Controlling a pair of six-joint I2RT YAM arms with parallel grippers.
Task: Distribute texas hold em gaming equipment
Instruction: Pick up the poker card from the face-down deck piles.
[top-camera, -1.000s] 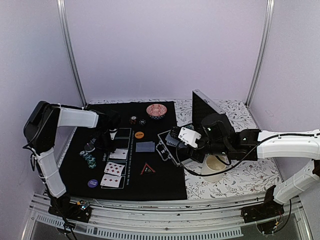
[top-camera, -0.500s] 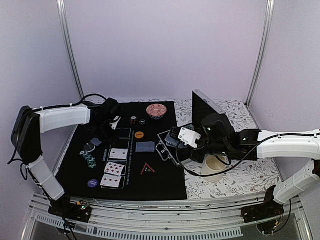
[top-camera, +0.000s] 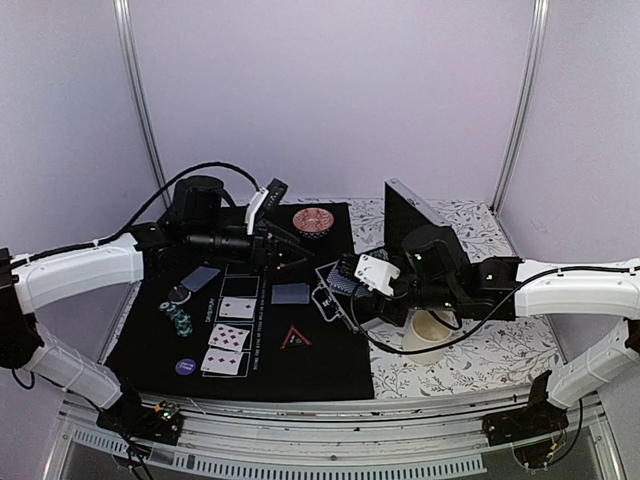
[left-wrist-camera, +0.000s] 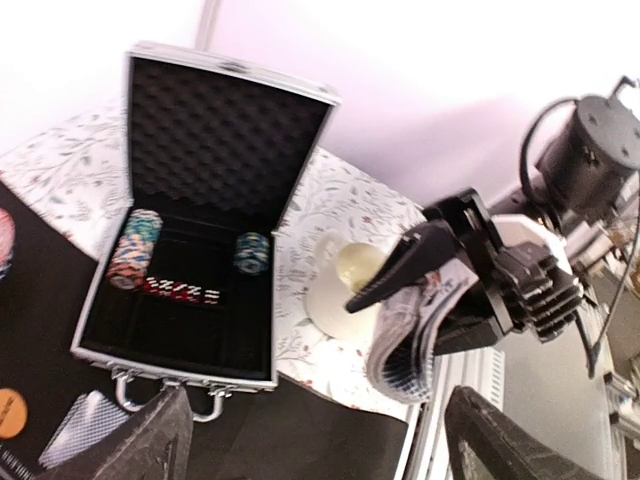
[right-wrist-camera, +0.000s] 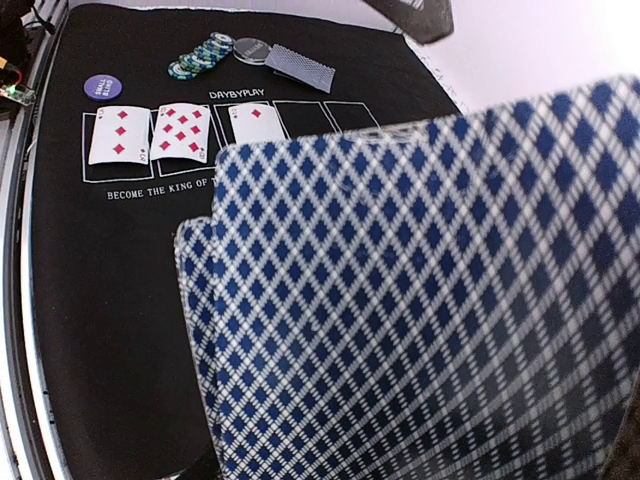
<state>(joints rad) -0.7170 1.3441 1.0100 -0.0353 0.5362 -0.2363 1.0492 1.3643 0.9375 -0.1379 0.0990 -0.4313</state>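
My right gripper (top-camera: 362, 300) hangs over the open case, shut on a deck of blue-diamond-backed playing cards (right-wrist-camera: 420, 300) that bends between its fingers (left-wrist-camera: 400, 270). My left gripper (top-camera: 285, 248) hovers above the black mat (top-camera: 330, 375), pointing at the case, open with nothing in it; its fingertips (left-wrist-camera: 150, 440) frame the wrist view. On the mat lie three face-up cards (top-camera: 228, 337), a face-down card (top-camera: 200, 277) at the left and another (top-camera: 291, 293) mid-mat. A chip stack (top-camera: 180, 318), a purple disc (top-camera: 185, 367) and a red triangle marker (top-camera: 295, 338) sit there too.
The aluminium case (left-wrist-camera: 110, 350) stands open with chip stacks (left-wrist-camera: 135, 248) inside and its lid (top-camera: 410, 225) upright. A white cup (top-camera: 430, 335) sits right of it, under the right arm. A red patterned bowl (top-camera: 313, 220) is at the mat's far edge.
My left gripper opened, left a face-down card on the mat's left side, and swung up and rightward toward the case. The right arm has not moved.
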